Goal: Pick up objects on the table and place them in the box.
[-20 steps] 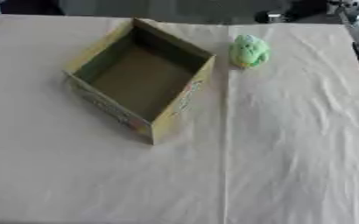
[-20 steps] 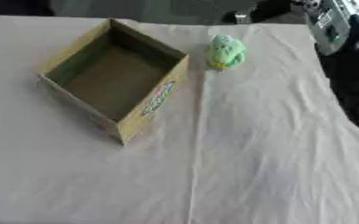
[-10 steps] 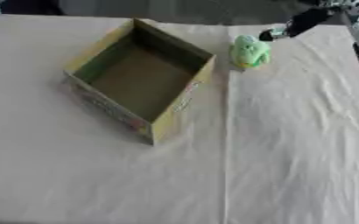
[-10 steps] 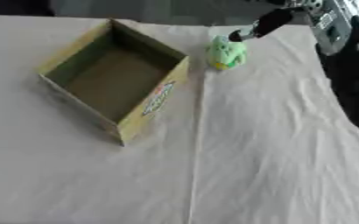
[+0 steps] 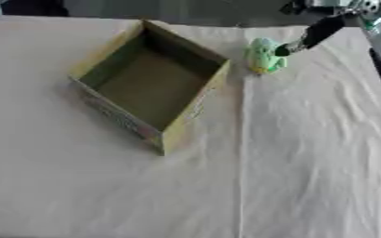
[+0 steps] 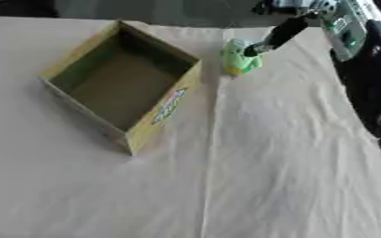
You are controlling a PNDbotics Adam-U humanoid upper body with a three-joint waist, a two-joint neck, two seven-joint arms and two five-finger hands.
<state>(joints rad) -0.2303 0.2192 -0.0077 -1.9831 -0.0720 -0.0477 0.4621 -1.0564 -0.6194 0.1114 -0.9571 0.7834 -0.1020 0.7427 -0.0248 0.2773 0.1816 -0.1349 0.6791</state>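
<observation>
the right hand [image 5: 312,35] shows slim black fingers, joined to a silver-grey arm with dark markings.

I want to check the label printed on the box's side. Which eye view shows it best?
The right eye view: the box turns its outer side wall toward it, showing the label. The left eye view shows that wall edge-on, with only a faint trace of the label.

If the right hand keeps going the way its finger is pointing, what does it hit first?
Most likely the green toy: the right hand points down-left with its fingertip at the toy's right side. Contact can't be confirmed. Beyond the toy lies the open box.
</observation>
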